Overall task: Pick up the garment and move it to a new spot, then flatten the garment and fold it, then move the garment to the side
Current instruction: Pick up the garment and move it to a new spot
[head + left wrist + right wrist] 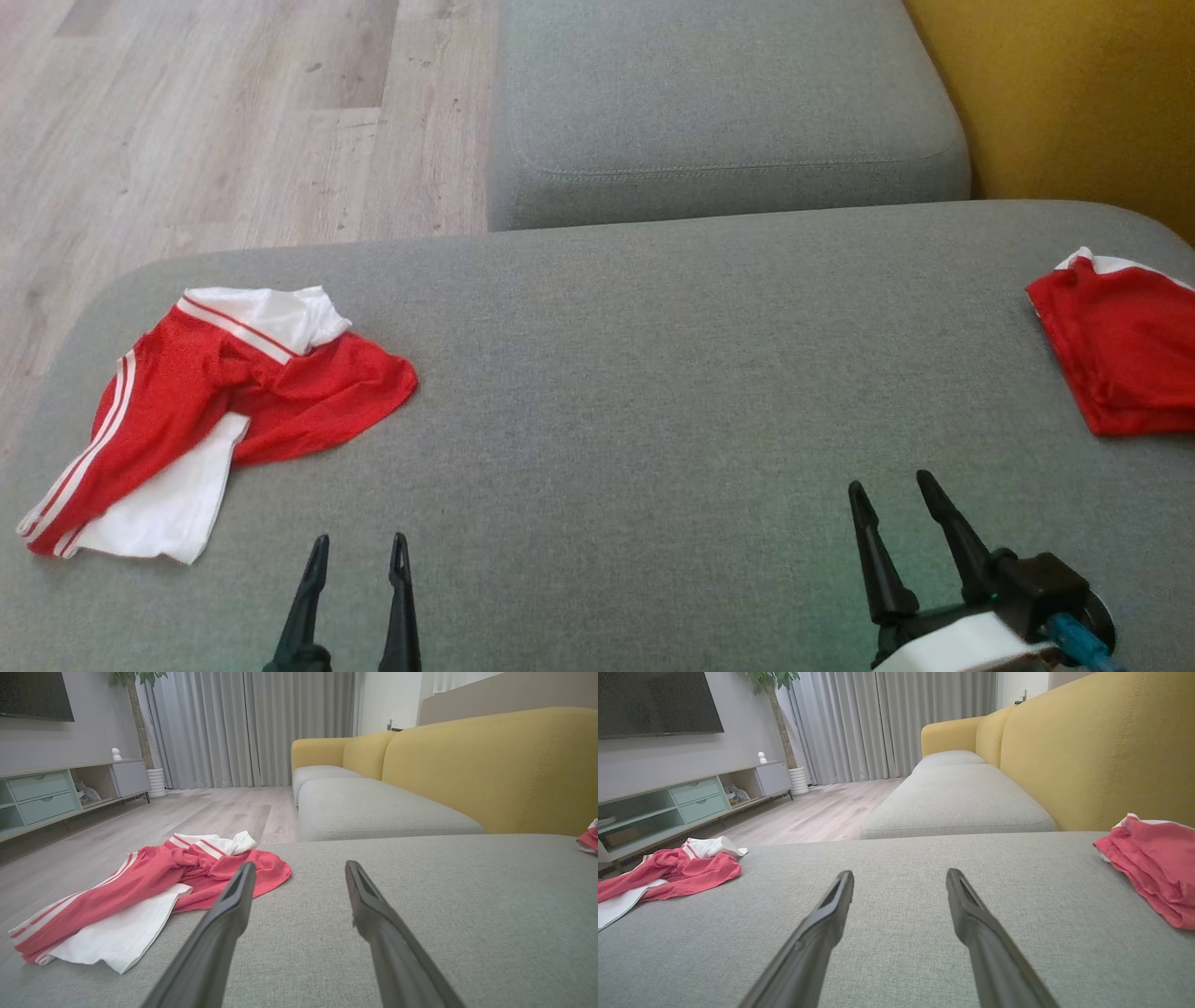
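Here, the crumpled red-and-white garment [187,392] lies at nine o'clock on the grey cushion [653,373], with the left gripper [361,537] at seven and the right gripper [888,480] at five, fingers apart.

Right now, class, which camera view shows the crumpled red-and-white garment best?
The head view: it looks down on the whole garment, so its outline is plain. The left wrist view shows the garment whole too, but low and foreshortened. The right wrist view has the garment far off, cut by the left edge.

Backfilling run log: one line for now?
phase: pre-grasp | left claw: open, empty | right claw: open, empty | crumpled red-and-white fabric garment: untouched, far left | red fabric bundle: far right
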Tool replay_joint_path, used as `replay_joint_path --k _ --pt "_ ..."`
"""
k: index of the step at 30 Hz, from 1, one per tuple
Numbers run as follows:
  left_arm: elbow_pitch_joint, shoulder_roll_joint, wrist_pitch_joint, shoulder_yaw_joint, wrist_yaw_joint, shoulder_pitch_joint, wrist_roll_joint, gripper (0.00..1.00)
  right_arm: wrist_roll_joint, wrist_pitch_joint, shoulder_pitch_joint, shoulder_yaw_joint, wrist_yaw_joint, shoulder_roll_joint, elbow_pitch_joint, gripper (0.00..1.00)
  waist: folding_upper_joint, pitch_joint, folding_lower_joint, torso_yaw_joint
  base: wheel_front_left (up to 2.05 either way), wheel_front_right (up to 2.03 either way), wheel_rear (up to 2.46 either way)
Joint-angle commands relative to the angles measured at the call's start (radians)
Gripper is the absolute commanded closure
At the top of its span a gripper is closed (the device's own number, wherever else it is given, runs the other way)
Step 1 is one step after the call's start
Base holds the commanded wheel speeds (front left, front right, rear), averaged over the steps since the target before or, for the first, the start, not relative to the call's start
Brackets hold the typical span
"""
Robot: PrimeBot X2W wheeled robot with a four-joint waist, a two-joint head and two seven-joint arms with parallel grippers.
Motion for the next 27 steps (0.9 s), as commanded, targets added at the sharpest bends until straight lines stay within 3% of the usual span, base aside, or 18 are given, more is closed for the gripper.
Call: replay_joint_path --k 1,12,27 --pt "-0.025 -0.004 -0.002 0.039 0.001 -0.042 0.008 0.00 -0.001 -0.011 -0.027 0.015 -0.001 0.002 -0.032 0.00 -0.0001 0.001 0.0000 0.000 0.00 0.00 0.00" --pt "-0.013 -0.004 -0.002 0.028 -0.001 -0.060 0.009 0.00 0.008 -0.011 -0.019 -0.005 -0.001 0.007 -0.027 0.00 -0.0001 0.016 0.0000 0.043 0.00 0.00 0.00" --pt "-0.041 -0.004 -0.002 0.046 0.032 -0.058 -0.012 0.00 0.008 -0.011 -0.028 0.017 -0.001 0.005 -0.031 0.00 -0.0001 0.039 0.0000 0.312 0.00 0.00 0.00"
